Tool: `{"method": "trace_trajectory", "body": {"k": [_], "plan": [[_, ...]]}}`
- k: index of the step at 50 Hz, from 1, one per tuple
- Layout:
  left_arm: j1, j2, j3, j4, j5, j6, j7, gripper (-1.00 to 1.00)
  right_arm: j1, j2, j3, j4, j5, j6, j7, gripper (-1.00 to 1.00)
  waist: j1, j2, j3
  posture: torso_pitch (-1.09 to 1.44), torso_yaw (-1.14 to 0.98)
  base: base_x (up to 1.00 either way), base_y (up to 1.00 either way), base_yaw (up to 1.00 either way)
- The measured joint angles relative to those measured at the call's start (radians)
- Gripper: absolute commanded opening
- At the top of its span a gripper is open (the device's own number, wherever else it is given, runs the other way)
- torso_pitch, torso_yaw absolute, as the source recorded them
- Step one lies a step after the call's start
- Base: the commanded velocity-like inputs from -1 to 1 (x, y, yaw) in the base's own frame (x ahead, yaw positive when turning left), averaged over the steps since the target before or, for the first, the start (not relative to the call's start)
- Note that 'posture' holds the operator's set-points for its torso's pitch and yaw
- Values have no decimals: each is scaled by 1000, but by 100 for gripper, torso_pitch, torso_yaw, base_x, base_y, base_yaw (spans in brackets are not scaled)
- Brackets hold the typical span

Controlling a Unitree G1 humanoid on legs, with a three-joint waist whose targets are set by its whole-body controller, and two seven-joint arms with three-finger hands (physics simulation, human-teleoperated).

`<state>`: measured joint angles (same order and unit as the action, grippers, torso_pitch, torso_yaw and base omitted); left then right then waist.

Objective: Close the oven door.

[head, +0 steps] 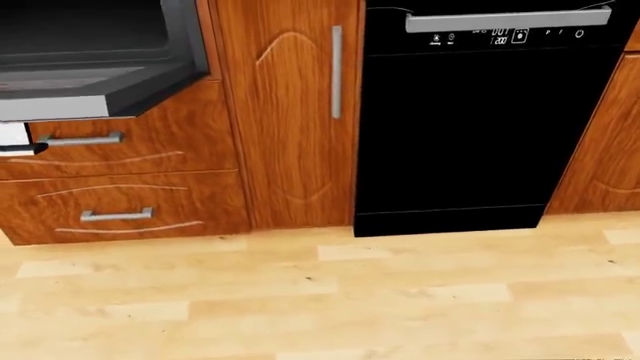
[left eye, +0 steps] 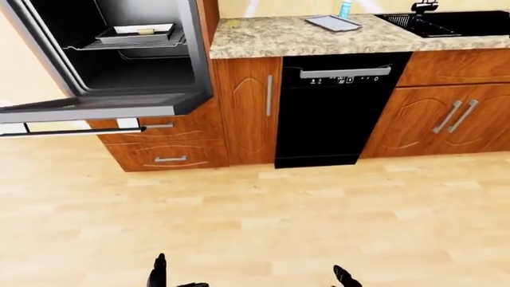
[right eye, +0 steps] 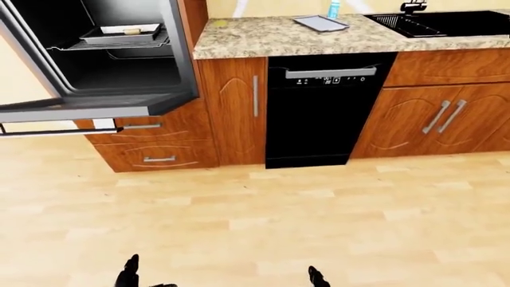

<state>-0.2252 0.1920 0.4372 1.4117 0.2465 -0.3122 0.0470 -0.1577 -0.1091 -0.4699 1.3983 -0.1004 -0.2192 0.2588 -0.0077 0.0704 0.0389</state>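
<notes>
The oven [left eye: 119,54] fills the top left of the left-eye view, and its door [left eye: 103,107] is open, lying flat out toward me. The door's handle bar [left eye: 72,130] shows under its near edge. Inside, a tray [left eye: 143,31] rests on a wire rack. Only the dark fingertips of my left hand [left eye: 159,272] and right hand [left eye: 344,276] poke up at the bottom edge, far below the door. The fingers are stretched out and hold nothing. Neither hand shows in the head view, where the door's corner [head: 90,86] appears at the upper left.
Two wooden drawers [left eye: 167,152] sit under the oven, with a narrow cabinet door [left eye: 247,107] and a black dishwasher [left eye: 335,107] to their right. Above runs a granite counter [left eye: 271,36] with a flat tray [left eye: 333,23], a blue bottle [left eye: 344,8] and a sink [left eye: 446,21]. Light wooden floor [left eye: 279,221] lies between me and the cabinets.
</notes>
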Motion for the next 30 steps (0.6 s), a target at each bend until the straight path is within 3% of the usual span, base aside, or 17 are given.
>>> {"method": "trace_trajectory", "body": {"k": [1,4,6,10,14,16,19,23,28,29,30], "plan": [[1,7,2,-2,-1,1,1,100,-1,9,2,2,-1,1,1,100,6,-8,4,0,0,36,0,0],[9,13,7,-1,-3,6,9,100,7,19,6,19,-5,9,9,100,13,2,3,0,0,35,0,0],[9,12,6,1,-3,7,9,100,11,17,6,24,-7,14,10,100,15,-4,-1,0,0,35,0,0],[5,9,2,-3,0,4,7,100,5,10,4,15,-5,12,7,100,25,-49,0,0,0,35,0,0],[3,8,0,-2,5,5,11,100,0,6,1,6,-4,6,7,100,33,-122,-15,0,0,36,0,0],[1,-11,-6,-1,8,5,7,100,1,-6,-3,3,-3,5,2,100,19,-114,-7,0,0,34,0,0],[3,-16,-8,8,12,6,-4,100,7,-9,-5,4,0,2,-3,100,0,-131,-8,0,0,35,0,0],[4,-7,-3,5,10,6,-5,100,6,-9,-3,4,1,0,-3,100,-6,-92,-4,0,0,35,0,0],[1,-1,-1,-2,6,3,-1,100,10,-7,-1,12,0,2,0,100,-17,-3,-9,0,0,35,0,0],[0,4,-1,-3,6,3,-1,100,7,-1,1,11,-1,1,0,100,-13,4,-13,0,0,33,0,0],[0,10,1,-6,5,4,1,100,3,9,4,11,-2,1,0,100,-5,-6,-9,0,0,33,0,0]]}}
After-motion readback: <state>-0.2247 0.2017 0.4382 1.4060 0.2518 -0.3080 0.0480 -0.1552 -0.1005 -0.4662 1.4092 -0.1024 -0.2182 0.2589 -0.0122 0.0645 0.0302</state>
